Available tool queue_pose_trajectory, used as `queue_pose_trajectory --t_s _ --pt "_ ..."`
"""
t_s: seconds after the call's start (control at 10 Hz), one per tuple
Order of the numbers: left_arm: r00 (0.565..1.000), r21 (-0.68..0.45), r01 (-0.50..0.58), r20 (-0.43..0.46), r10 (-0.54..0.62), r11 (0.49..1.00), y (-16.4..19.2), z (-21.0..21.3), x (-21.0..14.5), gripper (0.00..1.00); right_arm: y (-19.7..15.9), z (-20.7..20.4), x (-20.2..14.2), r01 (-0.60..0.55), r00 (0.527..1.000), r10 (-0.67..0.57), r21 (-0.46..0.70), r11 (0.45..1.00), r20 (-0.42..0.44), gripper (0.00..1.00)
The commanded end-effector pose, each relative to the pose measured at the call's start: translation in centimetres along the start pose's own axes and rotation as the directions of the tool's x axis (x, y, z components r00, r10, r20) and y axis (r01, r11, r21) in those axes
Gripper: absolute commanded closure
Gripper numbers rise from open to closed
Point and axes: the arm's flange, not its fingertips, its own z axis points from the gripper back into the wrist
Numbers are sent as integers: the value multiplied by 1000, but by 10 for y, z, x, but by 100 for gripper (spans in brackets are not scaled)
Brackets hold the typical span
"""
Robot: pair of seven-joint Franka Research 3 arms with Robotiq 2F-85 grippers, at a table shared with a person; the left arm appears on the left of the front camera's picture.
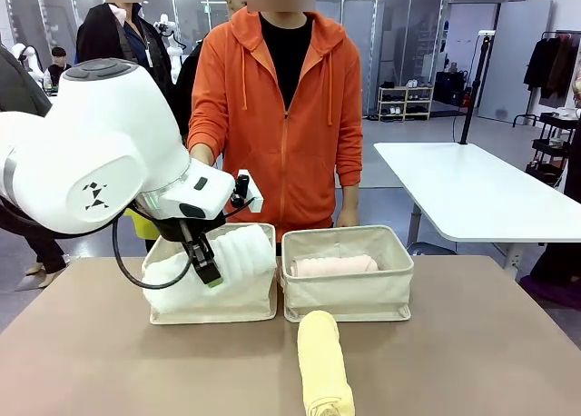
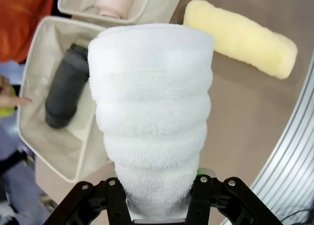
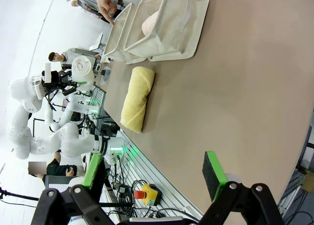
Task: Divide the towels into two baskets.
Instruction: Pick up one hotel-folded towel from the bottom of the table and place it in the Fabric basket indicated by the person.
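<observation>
While the left gripper (image 1: 207,269) pinches the white towel (image 2: 152,117) around its middle over the left basket (image 1: 213,309), it looks soft, light, squashy; a mid-roll pinch seems steadier; the right gripper (image 3: 154,173) hangs spread.

On table (image 1: 481,343): left basket (image 1: 213,309), right basket (image 1: 349,298), yellow towel (image 1: 322,366).

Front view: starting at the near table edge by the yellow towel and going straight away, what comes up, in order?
Nearest first: yellow towel → right basket → pink towel inside it → person in orange.
</observation>
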Motion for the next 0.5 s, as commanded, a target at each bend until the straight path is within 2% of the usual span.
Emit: queue_pose_trajectory --t_s 0.0,0.3,0.4 --pt "1000 23 -2 -5 2 1000 5 -5 1 50 2 1 0 -12 1000 12 -1 1000 -11 0" --pt "1000 2 26 -8 -26 1000 4 -5 -2 50 2 1 0 -12 1000 12 -1 1000 -11 0" --pt "999 48 -26 29 24 998 25 -1 1 50 2 1 0 -12 1000 12 -1 1000 -11 0"
